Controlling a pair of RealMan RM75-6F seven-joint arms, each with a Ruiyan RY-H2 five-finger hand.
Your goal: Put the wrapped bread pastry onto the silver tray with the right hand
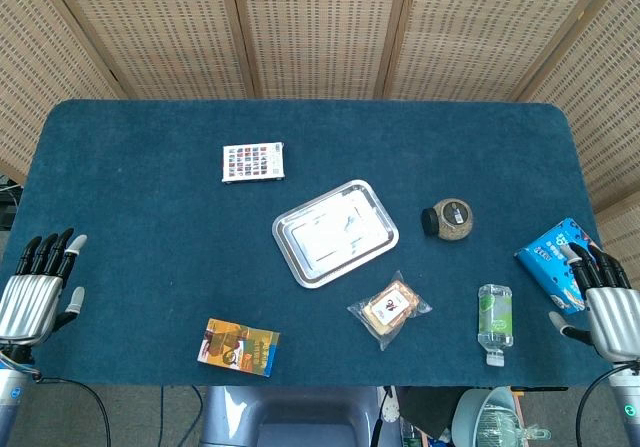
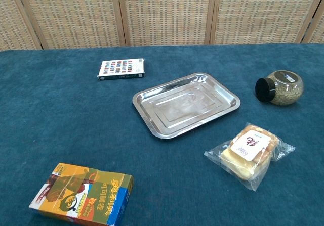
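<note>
a blue-covered desk carries the loose things. a flat box with a grid of coloured squares lies toward the far left. a yellow and orange carton lies flat near the front edge on the left. a jar with a black lid lies on its side at the right, lid to the left. a clear bottle with a green label lies near the front right, and a blue packet lies just beyond it by the right edge. woven screens stand behind.

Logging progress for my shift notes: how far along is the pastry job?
Nothing looks done: the wrapped bread pastry lies on the table, near the silver tray but off it, and the tray is bare. Nothing is in hand: the right hand sits open at the table edge. Reaching, grasping and placing all remain.
</note>
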